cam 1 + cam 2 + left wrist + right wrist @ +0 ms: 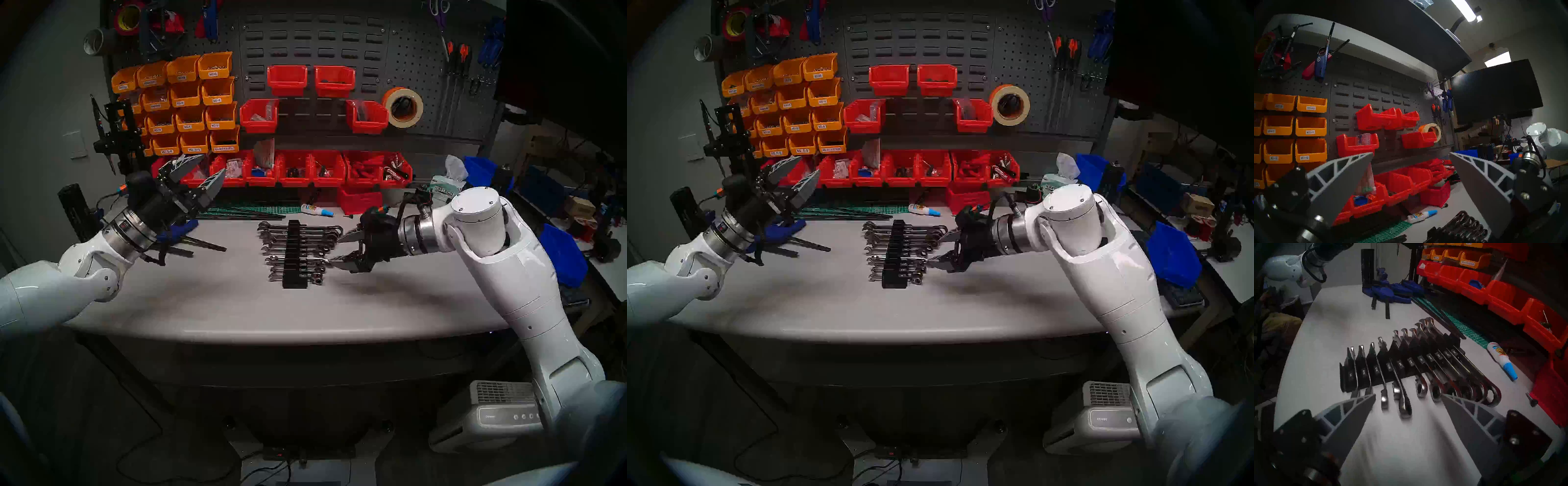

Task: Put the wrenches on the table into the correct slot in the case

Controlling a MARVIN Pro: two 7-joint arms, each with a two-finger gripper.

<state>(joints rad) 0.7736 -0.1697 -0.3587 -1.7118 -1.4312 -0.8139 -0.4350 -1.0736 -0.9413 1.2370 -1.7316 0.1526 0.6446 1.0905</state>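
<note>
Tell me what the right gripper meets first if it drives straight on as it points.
Probably the ring ends of the wrenches sticking out of the case; the open right gripper points at them, though depth is unclear.

Glossy chrome wrenches (1403, 395), matt black plastic case (1383, 361), matt grey table (220, 305)

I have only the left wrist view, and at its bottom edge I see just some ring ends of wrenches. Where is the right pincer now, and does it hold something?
Observer: The right pincer is open and empty, at the ring-end side of the case.
Operator: Is any wrench lying loose on the table?
Observer: I see none on the table; all the wrenches I can see sit in the case.
Operator: Are they all seated evenly?
Observer: No. One wrench sticks out farther toward the right pincer than its neighbours.
</note>
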